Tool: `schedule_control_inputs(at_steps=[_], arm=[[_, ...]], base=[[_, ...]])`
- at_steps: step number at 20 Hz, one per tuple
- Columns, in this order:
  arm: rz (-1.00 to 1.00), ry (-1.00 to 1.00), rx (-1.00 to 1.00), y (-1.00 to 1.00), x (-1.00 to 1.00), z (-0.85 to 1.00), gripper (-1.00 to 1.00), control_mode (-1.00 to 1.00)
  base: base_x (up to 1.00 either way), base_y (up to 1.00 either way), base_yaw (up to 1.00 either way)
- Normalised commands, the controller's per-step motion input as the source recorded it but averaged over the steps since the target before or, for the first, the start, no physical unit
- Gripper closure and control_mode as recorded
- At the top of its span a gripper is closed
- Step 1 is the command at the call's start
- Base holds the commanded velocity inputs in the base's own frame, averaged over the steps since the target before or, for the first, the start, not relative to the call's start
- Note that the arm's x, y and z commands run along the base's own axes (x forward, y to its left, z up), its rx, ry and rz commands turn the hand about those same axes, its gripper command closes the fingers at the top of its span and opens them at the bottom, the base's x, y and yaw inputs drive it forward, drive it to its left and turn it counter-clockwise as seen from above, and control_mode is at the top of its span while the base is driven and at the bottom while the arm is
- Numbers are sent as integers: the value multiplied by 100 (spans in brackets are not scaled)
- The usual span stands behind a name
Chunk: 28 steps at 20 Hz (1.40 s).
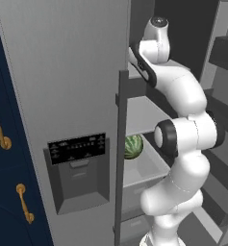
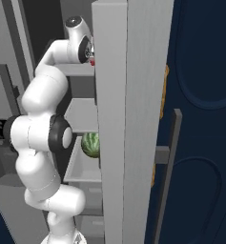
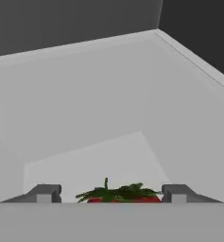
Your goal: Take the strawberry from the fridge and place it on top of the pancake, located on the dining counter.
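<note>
Left base view: we see the fridge (image 1: 62,96) with its left door shut, the dispenser recess (image 1: 79,166) at 7 o'clock, and a watermelon (image 1: 133,146) on a middle shelf (image 1: 149,166). The arm reaches in at 12 o'clock.

Right base view: we note a speck of red, the strawberry (image 2: 92,62), at the wrist, at 11 o'clock, on an upper shelf (image 2: 76,70).

Hand view: the gripper (image 3: 111,194) stands with jaws apart, not touching the fruit. The strawberry lies between the fingertips (image 3: 46,193) at 6 o'clock, leaves up toward 12. We cannot tell its long axis.
</note>
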Motion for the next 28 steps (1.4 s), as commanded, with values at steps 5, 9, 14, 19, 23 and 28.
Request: schedule_control_inputs(at_steps=[5,9,14,19,23,28], arm=[[-2,-1,4,-1,-43,-29,100,-100],[0,-38,0,0,-43,-1,100,-100],[0,-43,-1,9,-58,0,100,-100],[0,-32,-4,22,-86,8,100,-100],[0,-14,0,3,-100,24,100,-100],[3,-5,0,0,-100,23,100,-100]], base=[[0,0,0],[0,0,0],[0,0,0],[0,0,0],[0,0,0],[0,0,0]])
